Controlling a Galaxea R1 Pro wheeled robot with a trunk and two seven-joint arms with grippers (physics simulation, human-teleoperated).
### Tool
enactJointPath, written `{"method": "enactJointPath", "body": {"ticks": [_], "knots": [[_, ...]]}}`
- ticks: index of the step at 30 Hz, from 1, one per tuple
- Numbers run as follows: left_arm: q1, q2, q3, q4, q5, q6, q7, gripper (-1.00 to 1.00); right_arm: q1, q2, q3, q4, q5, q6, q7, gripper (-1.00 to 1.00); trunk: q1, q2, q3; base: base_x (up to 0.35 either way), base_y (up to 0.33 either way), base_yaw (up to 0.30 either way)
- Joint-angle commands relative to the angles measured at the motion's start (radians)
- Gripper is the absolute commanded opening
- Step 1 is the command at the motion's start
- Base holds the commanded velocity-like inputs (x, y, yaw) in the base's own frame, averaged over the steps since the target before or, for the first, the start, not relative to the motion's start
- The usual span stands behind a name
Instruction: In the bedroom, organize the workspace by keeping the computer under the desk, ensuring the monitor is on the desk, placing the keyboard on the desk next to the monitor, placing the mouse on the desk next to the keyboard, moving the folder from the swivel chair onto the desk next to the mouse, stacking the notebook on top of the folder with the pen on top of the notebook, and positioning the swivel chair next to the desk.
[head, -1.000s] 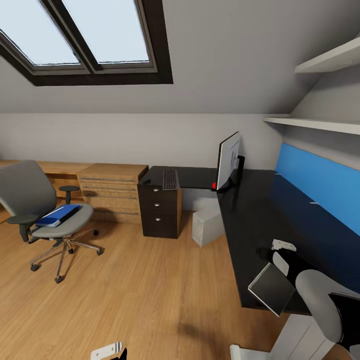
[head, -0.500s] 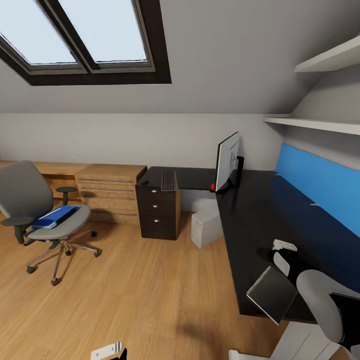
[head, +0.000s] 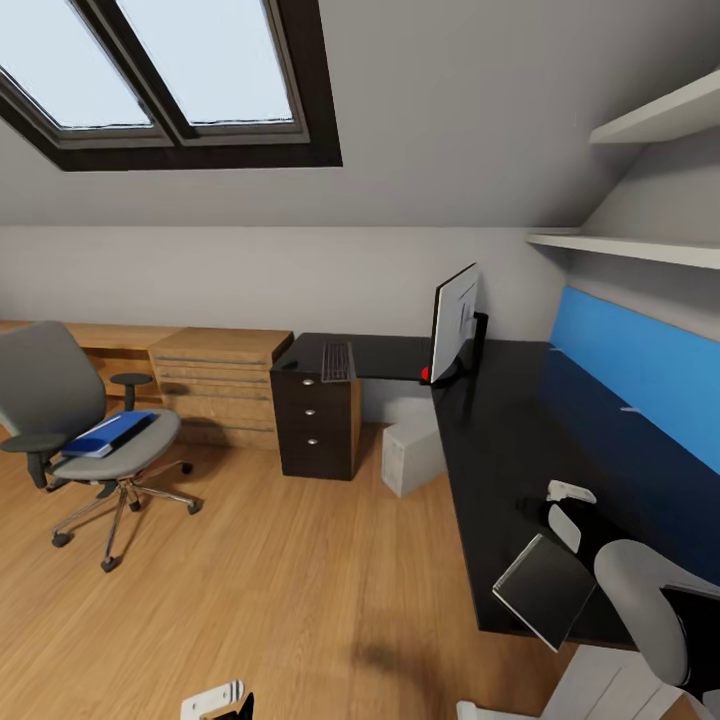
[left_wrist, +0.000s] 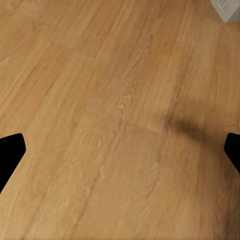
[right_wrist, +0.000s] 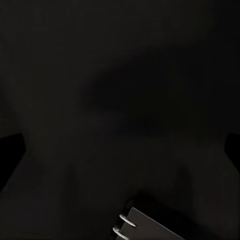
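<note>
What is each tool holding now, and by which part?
Nothing is held. The left tool is open over the floor; the right tool is open over the desk, the notebook not in its grip.

left gripper (head: 222, 700) cut by bottom edge | notebook (head: 545, 588) partly behind right arm | computer (head: 412, 452) half under counter (head: 520, 440)

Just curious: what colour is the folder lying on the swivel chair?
Bright blue folder, clearest in the head view.

Soft daylight from the skylight (head: 160, 70); glossy desk (head: 520, 430) renders nearly black; wide-angle bending at edges.
</note>
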Motion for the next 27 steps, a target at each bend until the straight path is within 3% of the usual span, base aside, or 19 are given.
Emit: {"method": "enactJointPath", "body": {"ticks": [1,14,27], "knots": [[0.000,0.001,-0.004,-0.002,0.008,0.001,0.009,1.00,0.000,0.000,0.000,-0.002,-0.007,0.016,-0.006,1.00,0.004,-0.008,-0.004,0.000,0.000,0.000],[0.000,0.001,-0.003,-0.002,0.008,0.001,0.010,1.00,0.000,0.000,0.000,-0.002,0.003,0.048,-0.011,1.00,0.054,-0.099,-0.045,0.000,0.000,0.000],[0.000,0.003,-0.006,0.001,0.007,0.001,0.007,1.00,0.000,0.001,0.000,-0.002,0.004,0.049,-0.010,1.00,0.054,-0.099,-0.045,0.000,0.000,0.000]]}}
